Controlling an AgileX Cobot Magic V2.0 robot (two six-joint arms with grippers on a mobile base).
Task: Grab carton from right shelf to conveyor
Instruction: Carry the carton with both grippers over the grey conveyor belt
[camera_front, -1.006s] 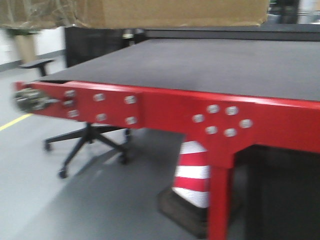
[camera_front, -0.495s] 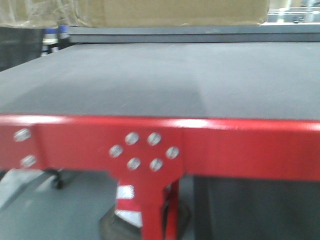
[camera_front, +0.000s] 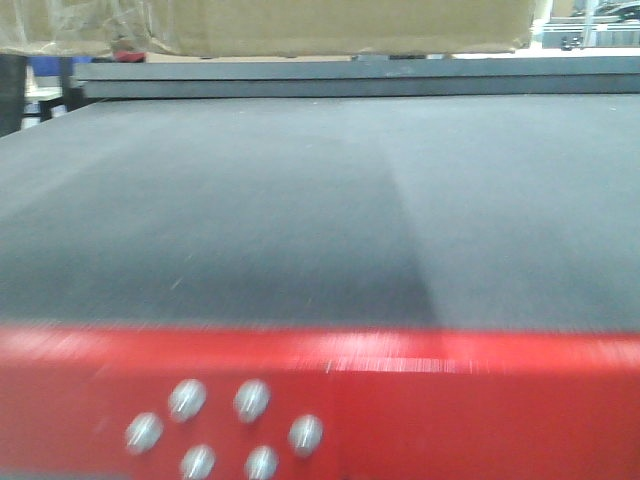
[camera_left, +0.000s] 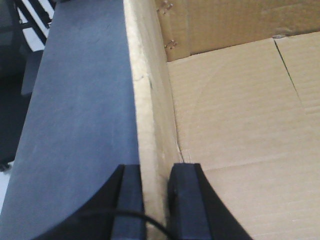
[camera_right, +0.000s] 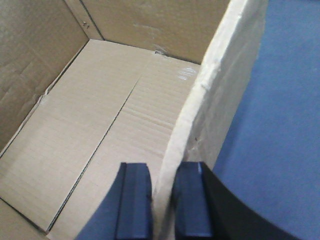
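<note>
Nearest to the front camera is the red frame (camera_front: 450, 400) of the conveyor (camera_front: 560, 370), with a cluster of silver bolts (camera_front: 250, 400) that are blurred. Behind it, the grey surface (camera_front: 300, 220) runs away from the camera, and nothing lies on the part I can see. At the far top of this view is the lower edge of the carton (camera_front: 330, 25). It seems to hang a little above the surface and not to rest on it, but this view does not let me be sure.

The left tool (camera_left: 154, 172) is pinching the top edge of the carton's left wall, with one finger outside and one inside. Beyond the fingers I see the open brown floor of the carton (camera_left: 240, 125) on the inner side and the grey surface (camera_left: 80, 110) on the outer side, lower down. The right tool (camera_right: 161, 170) grips the right wall in the same way. The carton floor (camera_right: 100, 125) is on its inner side and the surface (camera_right: 280, 125) on its outer side.

So the carton lies between the two tools, open side up, and its long side runs from left to right, along the red frame. Neither arm is nearer, because each one carries one wall. As the surface shows under both outer sides, I judge that the carton is already over the conveyor. The coming move is further forward over it, with the carton still held up; then comes the way straight down, both arms together and level, and only after that the fingers should spread. If one arm goes lower first, the thin wall may bend or slip out.
</note>
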